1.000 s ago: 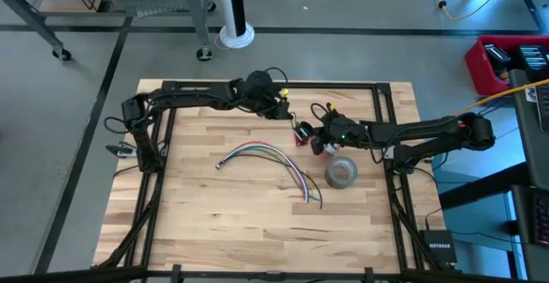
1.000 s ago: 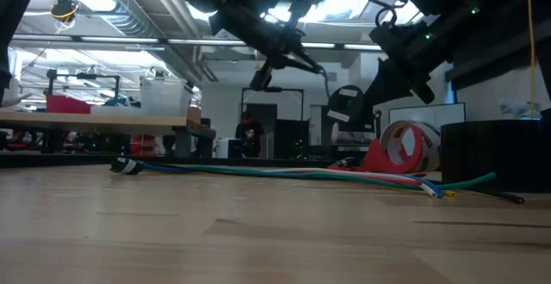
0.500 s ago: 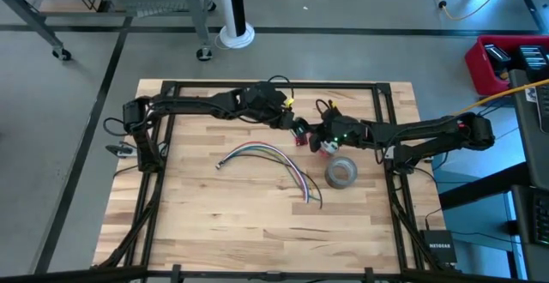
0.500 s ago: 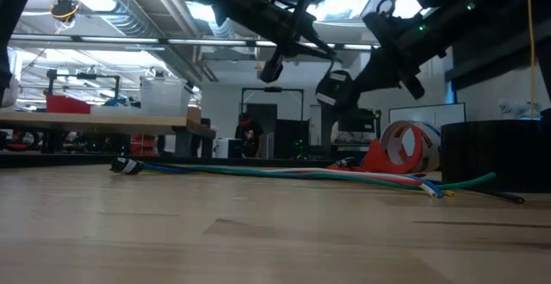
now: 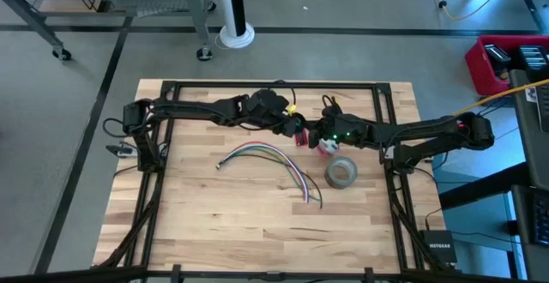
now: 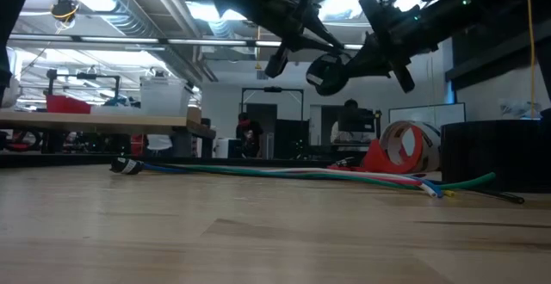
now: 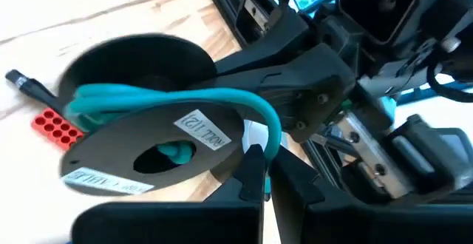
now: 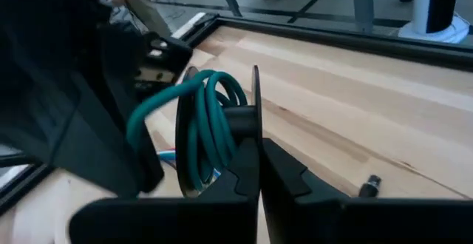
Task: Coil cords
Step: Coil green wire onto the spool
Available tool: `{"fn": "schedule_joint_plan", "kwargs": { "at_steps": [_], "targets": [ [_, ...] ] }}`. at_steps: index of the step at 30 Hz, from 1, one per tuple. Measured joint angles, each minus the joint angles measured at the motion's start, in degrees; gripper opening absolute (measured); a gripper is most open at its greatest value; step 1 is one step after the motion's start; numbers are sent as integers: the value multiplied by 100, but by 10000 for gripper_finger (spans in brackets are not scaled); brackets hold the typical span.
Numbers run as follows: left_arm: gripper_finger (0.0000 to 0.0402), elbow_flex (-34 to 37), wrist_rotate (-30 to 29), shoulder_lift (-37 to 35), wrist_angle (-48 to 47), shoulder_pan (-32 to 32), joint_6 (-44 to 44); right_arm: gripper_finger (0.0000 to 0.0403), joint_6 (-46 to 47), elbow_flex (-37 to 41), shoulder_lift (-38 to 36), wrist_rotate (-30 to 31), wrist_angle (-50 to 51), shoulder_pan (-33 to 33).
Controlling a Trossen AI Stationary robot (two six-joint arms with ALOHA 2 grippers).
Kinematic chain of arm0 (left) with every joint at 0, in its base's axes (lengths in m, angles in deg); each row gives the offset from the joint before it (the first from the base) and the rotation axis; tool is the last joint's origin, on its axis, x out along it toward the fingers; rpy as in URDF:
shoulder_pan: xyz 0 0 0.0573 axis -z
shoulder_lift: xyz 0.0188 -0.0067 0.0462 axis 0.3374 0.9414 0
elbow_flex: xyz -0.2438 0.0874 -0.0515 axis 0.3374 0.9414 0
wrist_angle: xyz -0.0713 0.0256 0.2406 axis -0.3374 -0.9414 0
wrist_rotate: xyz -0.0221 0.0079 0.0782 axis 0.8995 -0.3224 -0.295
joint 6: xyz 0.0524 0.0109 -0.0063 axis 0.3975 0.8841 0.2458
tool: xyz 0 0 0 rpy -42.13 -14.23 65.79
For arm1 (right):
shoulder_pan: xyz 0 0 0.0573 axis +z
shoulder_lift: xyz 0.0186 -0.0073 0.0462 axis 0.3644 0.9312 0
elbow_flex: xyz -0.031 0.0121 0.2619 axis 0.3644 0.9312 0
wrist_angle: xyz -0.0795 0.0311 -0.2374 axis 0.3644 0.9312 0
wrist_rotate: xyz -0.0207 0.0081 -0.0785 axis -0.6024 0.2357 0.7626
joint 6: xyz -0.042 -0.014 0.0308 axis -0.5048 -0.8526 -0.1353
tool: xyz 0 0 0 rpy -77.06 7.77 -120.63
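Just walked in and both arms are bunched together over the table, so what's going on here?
Both arms meet above the far middle of the table. The right gripper is shut on the rim of a dark spool partly wound with teal wire, and the left gripper is shut on that wire's free end. The multicoloured cord bundle lies untouched on the wood beside the grey tape roll.

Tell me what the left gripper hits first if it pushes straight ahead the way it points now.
The left gripper, shut on the teal wire, would probably meet the black spool first, then the right arm's gripper holding it; depth is hard to judge.
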Motion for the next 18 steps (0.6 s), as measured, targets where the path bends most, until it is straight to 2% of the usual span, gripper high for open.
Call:
{"fn": "schedule_joint_plan", "kwargs": {
  "at_steps": [9, 18],
  "targets": [
    [0, 0, -540, 2, 132, 245, 468, 1, 81, -527, 290, 4, -58, 0],
    [1, 0, -1024, 2, -157, 454, 1978, 1, 96, -671, 389, -6, -17, 0]
  ]
}}
